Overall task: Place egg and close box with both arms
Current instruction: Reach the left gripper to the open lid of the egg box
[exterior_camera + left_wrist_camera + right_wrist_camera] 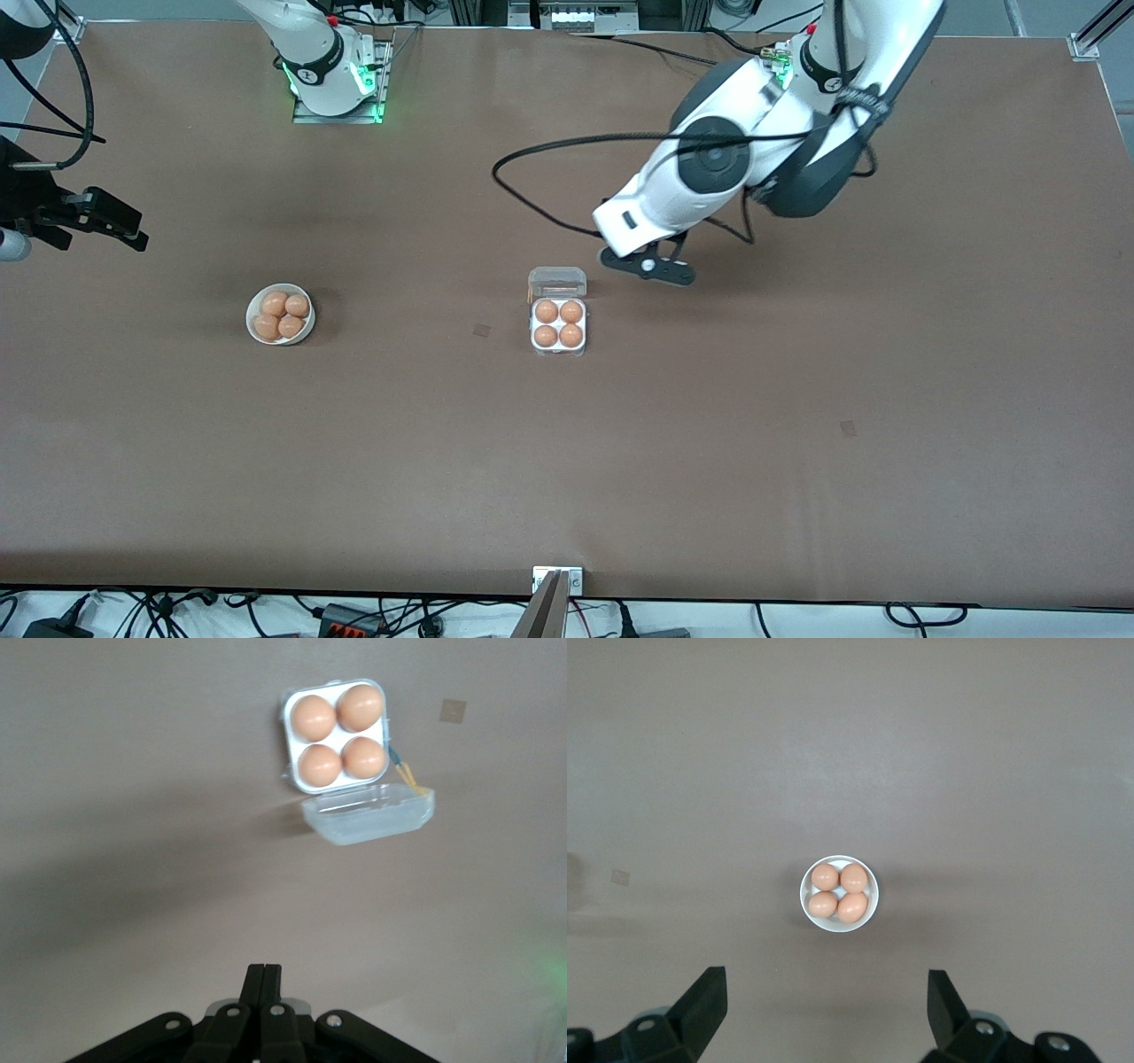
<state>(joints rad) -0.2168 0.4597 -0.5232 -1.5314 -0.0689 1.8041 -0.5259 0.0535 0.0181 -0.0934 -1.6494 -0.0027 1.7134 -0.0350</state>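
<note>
Box (534, 324) near mid-table in the front view, all four cells filled with eggs (547, 311). Lid (557, 282) open, standing up from the hinge on the edge farther from the camera. Probably light and quick to skid on the table (709, 461), so worth steadying the tray while the lid folds over. Lid thin, clear and likely bendy: best pushed at its free edge, not pinched. Eggs smooth, round and fragile, calling for soft sideways contact only. Egg placing looks done, closing not yet. Bowl (251, 315) well apart toward the right arm's end, holding four more eggs. Left gripper (647, 266) well above the table just beside the lid, toward the left arm's end. Right gripper (102, 229) high at the table edge near the right arm's end, waiting.

Left wrist view: box rim (288, 735) around four eggs (314, 718), each in its own cell. Lid (368, 815) tilted up on the gripper's side, empty. Left gripper (263, 979) pinched closed on nothing, apart from the lid.

Right wrist view: bowl rim (806, 895) directly below, four eggs (837, 890) clustered inside. Right gripper (828, 983) spread wide, fingers (709, 992) empty, well above the bowl.
</note>
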